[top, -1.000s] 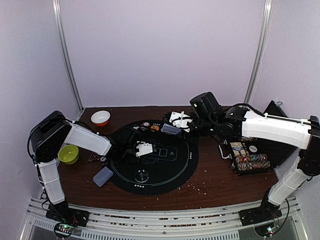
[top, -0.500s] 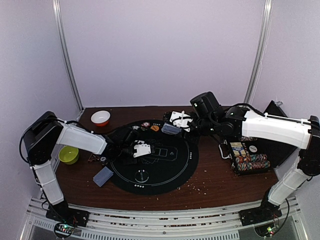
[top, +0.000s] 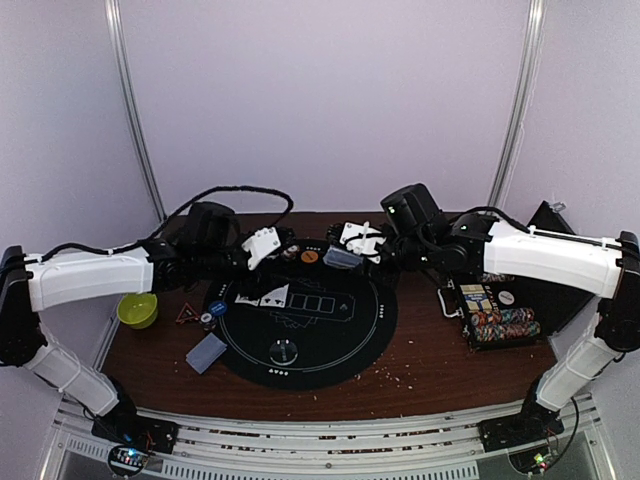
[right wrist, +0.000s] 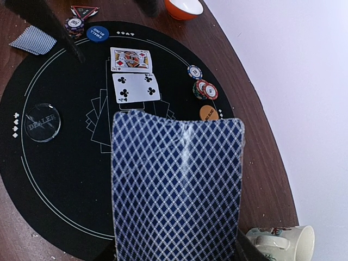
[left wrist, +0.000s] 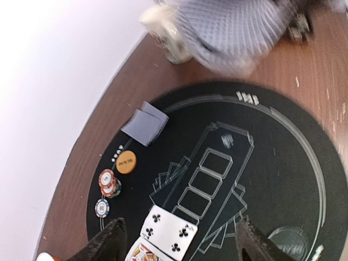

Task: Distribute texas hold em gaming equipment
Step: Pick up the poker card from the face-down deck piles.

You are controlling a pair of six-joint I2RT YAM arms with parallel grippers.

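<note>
Two cards lie face up on the black round mat [top: 330,345]: a four of clubs [left wrist: 171,228] and a face card [right wrist: 130,58]. My left gripper [left wrist: 182,244] hangs open above them, holding nothing; from the top it sits over the mat's back left [top: 270,245]. My right gripper [right wrist: 176,253] is shut on a blue-backed deck [right wrist: 176,185] over the mat's back edge [top: 352,245]. A small face-down pile [left wrist: 145,124], an orange disc [left wrist: 125,162] and striped chips [left wrist: 109,182] lie at that edge. Another face-down pile [top: 206,352], a blue disc [right wrist: 98,33] and the clear dealer disc [top: 285,351] lie nearer.
An open case of poker chips [top: 500,322] sits at the right. A green bowl [top: 137,308] and a red triangle [top: 186,316] are left of the mat. The white-and-orange bowl [right wrist: 184,8] and a mug [right wrist: 280,242] stand at the back.
My left gripper opened, left its card face up on the mat beside the other, and swung up and back to the mat's back left. The right arm has not moved.
</note>
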